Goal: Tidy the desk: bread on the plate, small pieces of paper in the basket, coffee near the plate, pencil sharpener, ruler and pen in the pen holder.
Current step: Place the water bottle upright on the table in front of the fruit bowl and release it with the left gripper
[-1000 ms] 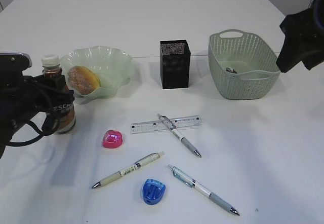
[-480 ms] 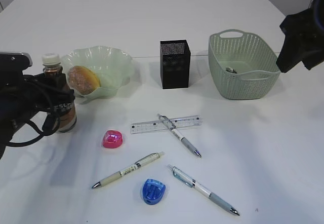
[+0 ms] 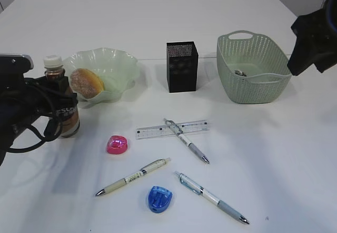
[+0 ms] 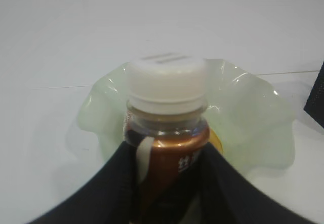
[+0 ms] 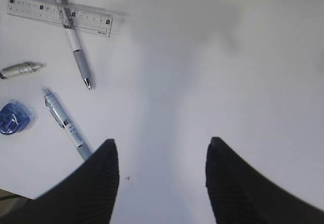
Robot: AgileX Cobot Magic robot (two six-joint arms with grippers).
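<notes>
My left gripper (image 3: 59, 109) is shut on the brown coffee bottle (image 3: 61, 102), which stands just left of the pale green plate (image 3: 122, 69) holding the bread (image 3: 87, 82). In the left wrist view the bottle (image 4: 169, 148) sits between my fingers in front of the plate (image 4: 253, 107). A clear ruler (image 3: 172, 129), three pens (image 3: 186, 141) (image 3: 132, 177) (image 3: 210, 196), a pink sharpener (image 3: 117, 145) and a blue sharpener (image 3: 158, 198) lie on the table. The black pen holder (image 3: 182, 67) and green basket (image 3: 251, 74) stand behind. My right gripper (image 5: 161, 150) is open and empty, raised at the right.
The basket holds small paper pieces (image 3: 239, 73). The right wrist view shows the ruler (image 5: 61, 15), pens (image 5: 75, 44) and the blue sharpener (image 5: 12, 117) on the white table below.
The left gripper with the coffee bottle has stayed in place; the bottle stands beside the plate. The right arm has not moved.
</notes>
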